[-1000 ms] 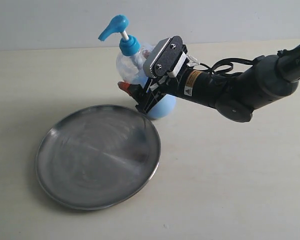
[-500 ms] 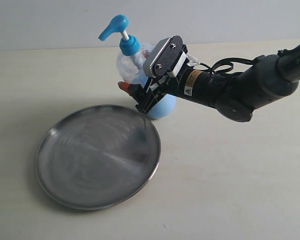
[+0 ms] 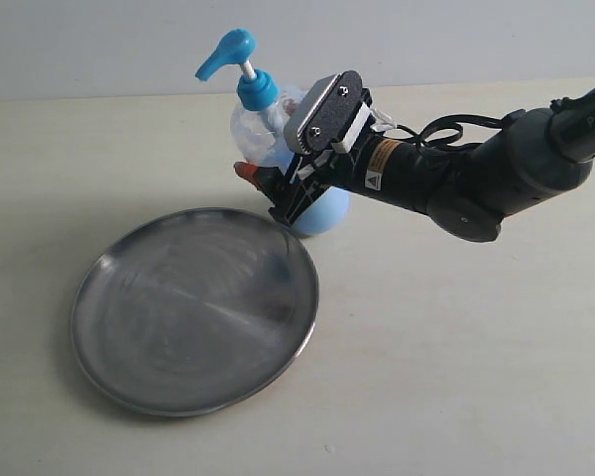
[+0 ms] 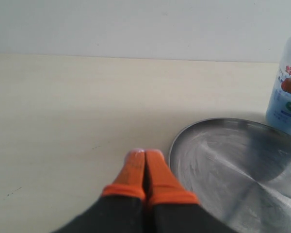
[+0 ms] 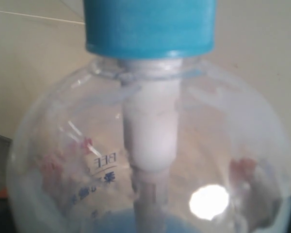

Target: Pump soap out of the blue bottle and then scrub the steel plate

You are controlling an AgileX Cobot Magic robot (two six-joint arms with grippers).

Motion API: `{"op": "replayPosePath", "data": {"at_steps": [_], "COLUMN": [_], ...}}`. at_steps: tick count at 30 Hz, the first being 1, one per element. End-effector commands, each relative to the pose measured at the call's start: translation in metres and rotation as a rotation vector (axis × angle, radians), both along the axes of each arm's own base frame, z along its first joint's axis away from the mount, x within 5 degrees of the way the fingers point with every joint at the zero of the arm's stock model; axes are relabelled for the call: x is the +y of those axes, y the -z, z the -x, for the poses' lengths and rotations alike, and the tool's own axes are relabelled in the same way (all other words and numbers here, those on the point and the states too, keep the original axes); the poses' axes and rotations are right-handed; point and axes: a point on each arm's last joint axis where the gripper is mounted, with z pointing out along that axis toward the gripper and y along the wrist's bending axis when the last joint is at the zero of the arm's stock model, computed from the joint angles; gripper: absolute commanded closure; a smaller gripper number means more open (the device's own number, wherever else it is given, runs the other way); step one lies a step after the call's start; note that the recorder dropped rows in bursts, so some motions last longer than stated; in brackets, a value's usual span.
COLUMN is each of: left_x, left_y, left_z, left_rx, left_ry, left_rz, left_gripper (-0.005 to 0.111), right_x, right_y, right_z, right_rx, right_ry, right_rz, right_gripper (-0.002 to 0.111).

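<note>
The blue bottle (image 3: 263, 124) stands behind the far rim of the steel plate (image 3: 193, 307), its pump head (image 3: 226, 52) up and pointing left. My right gripper (image 3: 278, 193) is closed around its round body, one orange fingertip (image 3: 246, 171) showing on the left side. In the right wrist view the bottle (image 5: 150, 145) fills the frame under its blue collar (image 5: 150, 26). Soap shows only as light blue liquid (image 3: 322, 213) low inside the bottle. My left gripper (image 4: 144, 158) is shut and empty, raised well away from the plate. The plate's face looks bare.
The pale tabletop (image 3: 456, 347) spreads around the plate, with a light wall (image 3: 377, 40) behind. The right arm (image 3: 476, 178) reaches in from the right. The bottle's label (image 4: 288, 92) shows beyond the plate in the left wrist view.
</note>
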Motion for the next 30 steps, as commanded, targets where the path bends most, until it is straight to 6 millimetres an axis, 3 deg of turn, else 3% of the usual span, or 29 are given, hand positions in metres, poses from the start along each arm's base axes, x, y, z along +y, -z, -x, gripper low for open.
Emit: {"op": "replayPosePath", "data": {"at_steps": [1,30], "left_x": [0.0000,0.0002], "left_y": [0.0000,0.0011], "left_z": [0.0001,0.0004], "left_rx": [-0.010,0.002], "left_ry": [-0.001,-0.002], "left_rz": [0.004,0.002], "left_gripper": [0.107,0.107], "right_x": [0.0029,0.0026], "right_y": [-0.0131,-0.0118], "right_z": [-0.0022,-0.0024], "right_rx": [-0.050,-0.042], "right_ry": [-0.012,-0.009], "right_rz": [-0.037,-0.026], "right_gripper": [0.108,0.108]}}
